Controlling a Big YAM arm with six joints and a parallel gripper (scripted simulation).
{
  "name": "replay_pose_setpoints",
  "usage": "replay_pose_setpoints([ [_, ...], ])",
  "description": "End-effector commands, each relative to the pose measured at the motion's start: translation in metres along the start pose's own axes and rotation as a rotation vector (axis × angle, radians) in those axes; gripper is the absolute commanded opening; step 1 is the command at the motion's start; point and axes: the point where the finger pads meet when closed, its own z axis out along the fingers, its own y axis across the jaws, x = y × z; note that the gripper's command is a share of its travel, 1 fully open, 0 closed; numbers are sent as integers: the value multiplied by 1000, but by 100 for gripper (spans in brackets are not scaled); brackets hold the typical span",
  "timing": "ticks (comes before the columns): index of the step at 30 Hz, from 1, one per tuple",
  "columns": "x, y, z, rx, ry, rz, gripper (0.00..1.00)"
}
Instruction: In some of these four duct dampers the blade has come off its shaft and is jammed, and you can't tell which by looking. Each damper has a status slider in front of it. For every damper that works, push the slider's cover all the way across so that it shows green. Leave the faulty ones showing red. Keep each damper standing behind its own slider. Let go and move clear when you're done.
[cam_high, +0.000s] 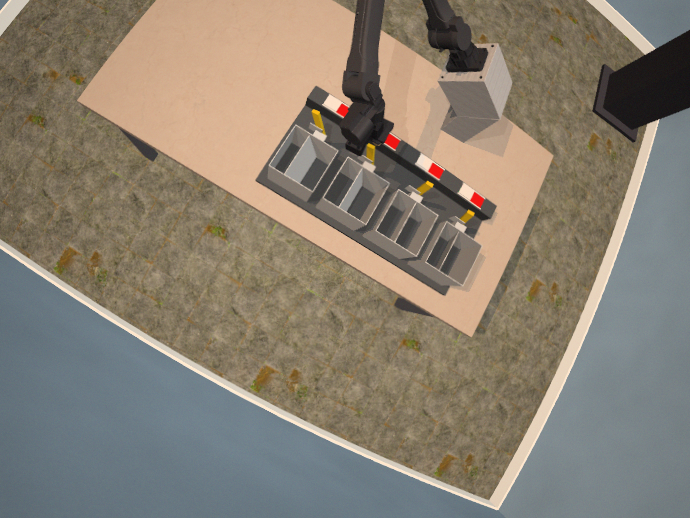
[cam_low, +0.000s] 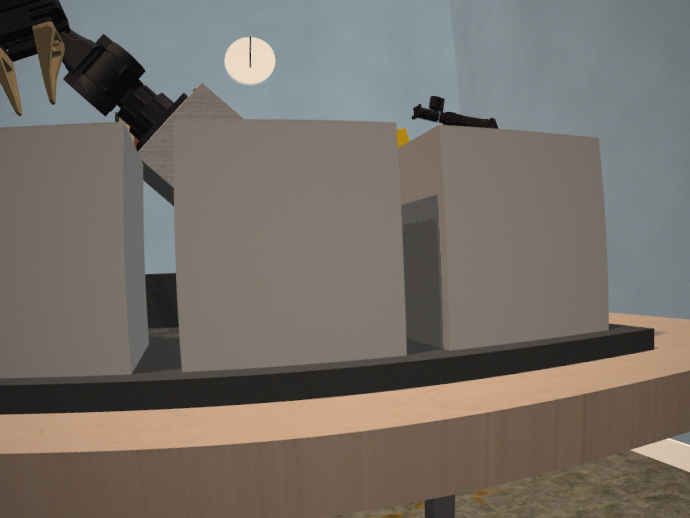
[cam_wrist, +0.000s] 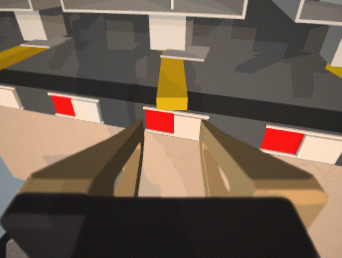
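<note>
Seen from above, four open grey boxes (cam_high: 290, 177) (cam_low: 289, 239), the dampers, stand in a slanting row right of centre on a dark base (cam_high: 351, 230) (cam_low: 535, 357), which rests on a tan worktop (cam_high: 195, 94) (cam_low: 334, 423). Each box stands behind its own red-and-white slider (cam_high: 392, 141) (cam_wrist: 173, 123); all four sliders show red. A yellow handle (cam_high: 370, 152) (cam_wrist: 172, 82) sits between each box and its slider. A black arm (cam_high: 365, 50) (cam_low: 104, 75) reaches down from the top edge, its end over the second slider from upper left. The jaws are partly apart, with nothing between them. In the close view, their tan fingers (cam_low: 49, 64) point towards the middle slider; I cannot tell whether they touch it. A round pale clock (cam_low: 249, 60) hangs upper left of centre in the side view.
</note>
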Motion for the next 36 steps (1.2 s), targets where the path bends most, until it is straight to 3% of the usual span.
replay_pose_setpoints([
  [1,-8,-2,-6,3,-28,4,36],
  [12,1,-2,9,2,6,0,36],
  [24,-3,2,17,-1,-6,-12,36],
  [36,-1,-2,44,0,4,1,36],
])
